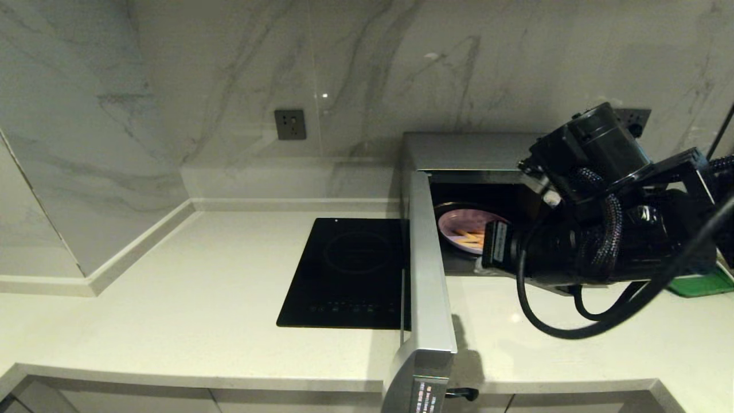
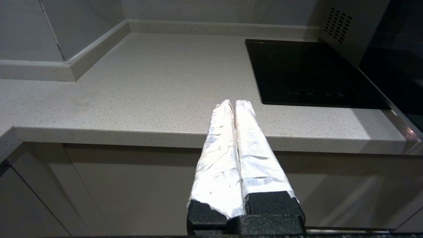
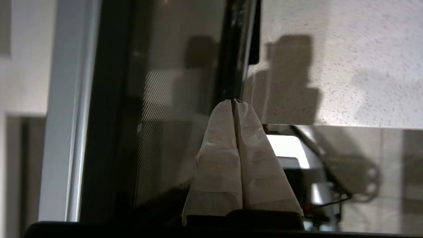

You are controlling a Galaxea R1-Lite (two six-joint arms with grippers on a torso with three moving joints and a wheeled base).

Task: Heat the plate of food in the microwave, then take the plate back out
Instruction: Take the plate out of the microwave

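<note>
The silver microwave (image 1: 459, 150) stands at the back right of the counter. Its door (image 1: 427, 269) is swung wide open toward me. Inside the dark cavity sits the pale-lilac plate of food (image 1: 464, 225) with orange-yellow sticks on it. My right arm (image 1: 596, 252) reaches across in front of the opening, level with the plate. In the right wrist view, my right gripper (image 3: 234, 102) is shut on nothing, its tips close to the inner glass of the door (image 3: 165, 115). My left gripper (image 2: 231, 103) is shut and empty, parked higher than the counter, before the counter's front edge.
A flat black induction cooktop (image 1: 350, 269) lies left of the open door. A green tray (image 1: 702, 284) shows behind my right arm at the far right. A wall socket (image 1: 289, 124) is on the marble backsplash. The open door overhangs the counter's front edge.
</note>
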